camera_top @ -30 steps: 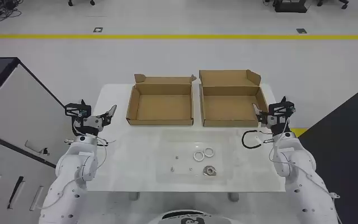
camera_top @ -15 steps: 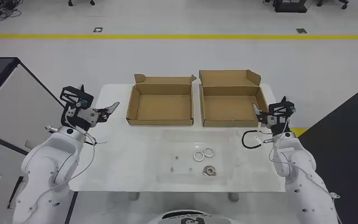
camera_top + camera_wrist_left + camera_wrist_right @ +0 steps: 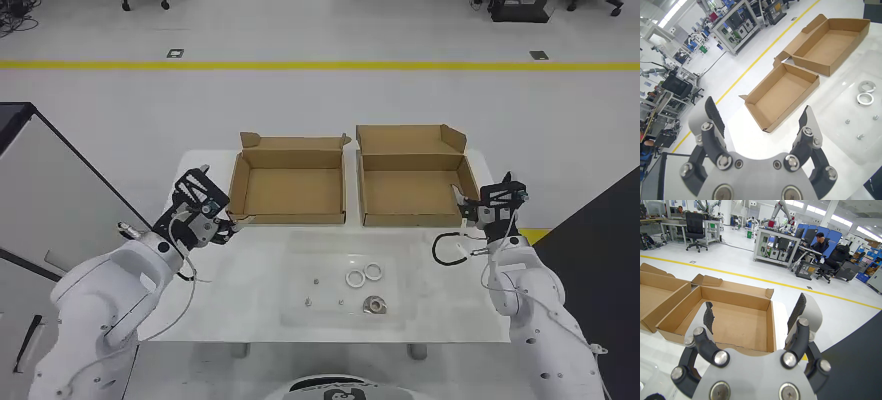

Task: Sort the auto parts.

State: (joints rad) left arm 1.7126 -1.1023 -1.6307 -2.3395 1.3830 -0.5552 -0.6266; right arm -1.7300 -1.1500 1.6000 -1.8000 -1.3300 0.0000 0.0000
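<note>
You are at the start: both boxes hold nothing and every part lies in the tray, so the step in hand is, by my reading, the first pick.

Your left arm (image 3: pixel 120 290) holds the left jaws above the desk's left side, just beside the front-left corner of the smaller brown cardboard box (image 3: pixel 287 192). They stand wide apart and carry nothing. The white desk (image 3: pixel 255 260) under them is bare.

Toward the front edge, at mid-desk, lies the shallow clear plastic tray (image 3: pixel 330 250). In it you have three small silver bolts (image 3: pixel 847 121), well apart from one another. To their right are two silver metal rings (image 3: pixel 355 278) lying flat side by side, and nearer the front a grey flanged metal fitting (image 3: pixel 375 304).

The next move likely calls for swinging the left jaws along the box's front wall to the tray. Then lower them over one part and narrow them a good deal. The bolts are tiny and the plastic looks slick, so expect them to skid.

The larger brown cardboard box (image 3: pixel 410 187) sits at the back right, beside the first one. Both have upright walls and raised flaps that any drop must clear.

Your right arm (image 3: pixel 525 290) keeps the right jaws at that box's front-right corner. They are also wide and hold nothing.
</note>
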